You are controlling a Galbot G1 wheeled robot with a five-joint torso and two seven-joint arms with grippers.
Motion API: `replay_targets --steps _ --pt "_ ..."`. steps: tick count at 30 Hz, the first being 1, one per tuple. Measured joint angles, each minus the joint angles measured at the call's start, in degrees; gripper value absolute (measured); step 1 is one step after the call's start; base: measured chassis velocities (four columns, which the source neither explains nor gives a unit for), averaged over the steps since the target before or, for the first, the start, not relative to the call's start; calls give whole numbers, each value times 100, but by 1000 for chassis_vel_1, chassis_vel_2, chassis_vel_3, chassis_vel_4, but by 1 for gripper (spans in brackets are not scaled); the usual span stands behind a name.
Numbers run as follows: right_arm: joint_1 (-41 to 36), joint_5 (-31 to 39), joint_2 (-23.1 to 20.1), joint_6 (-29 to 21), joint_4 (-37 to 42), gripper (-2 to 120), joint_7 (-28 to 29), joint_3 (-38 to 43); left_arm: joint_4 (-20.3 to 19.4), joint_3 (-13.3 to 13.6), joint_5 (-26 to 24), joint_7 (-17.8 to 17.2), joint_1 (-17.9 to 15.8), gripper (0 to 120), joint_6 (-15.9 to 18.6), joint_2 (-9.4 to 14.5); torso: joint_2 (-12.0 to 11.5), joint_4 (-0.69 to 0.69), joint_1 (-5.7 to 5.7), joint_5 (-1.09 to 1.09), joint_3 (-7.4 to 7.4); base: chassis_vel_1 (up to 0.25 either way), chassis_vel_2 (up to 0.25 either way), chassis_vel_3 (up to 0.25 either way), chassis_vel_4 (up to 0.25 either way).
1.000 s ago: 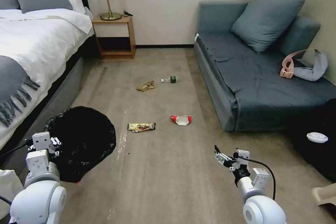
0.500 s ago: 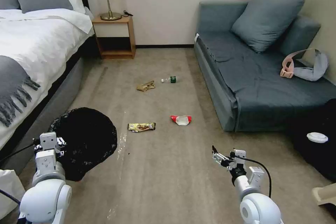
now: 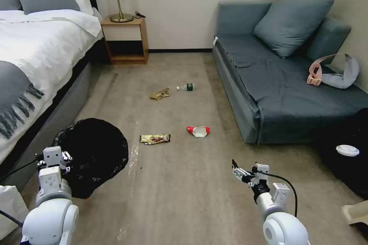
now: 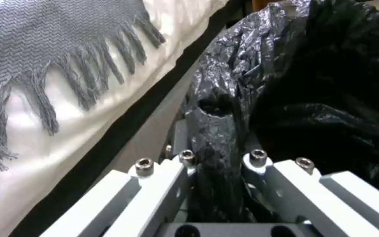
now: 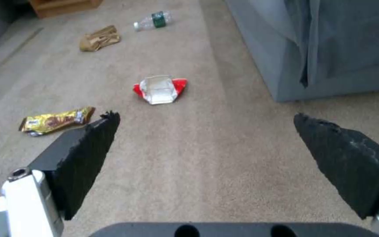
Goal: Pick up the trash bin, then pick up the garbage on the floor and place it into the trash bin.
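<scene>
Pinching the crinkly rim of the black trash bin (image 3: 94, 153) at lower left, the left gripper (image 4: 218, 158) holds soft, slippery plastic, while the right gripper (image 5: 207, 144), spread wide, faces the flimsy red-and-white wrapper (image 5: 160, 89) at centre frame.

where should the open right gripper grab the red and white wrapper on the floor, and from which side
Take the red-and-white wrapper by its raised white middle, coming straight down from above with the right gripper, whose jaws stand wide open. It lies low on the carpet with red flaps out to both sides, so a sideways approach would probably push it along.
</scene>
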Motion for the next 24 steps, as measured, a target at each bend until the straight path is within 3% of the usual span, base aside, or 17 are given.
replay_targets --steps 16,24 --pt "-20 -38 5 146 -92 100 -101 10 88 -10 35 31 37 5 -135 -63 0 0 0 0 0 0 0 0 0" --pt "-3 -68 23 175 -159 100 -124 -3 149 -18 25 42 23 5 -171 -55 0 0 0 0 0 -88 87 103 -93"
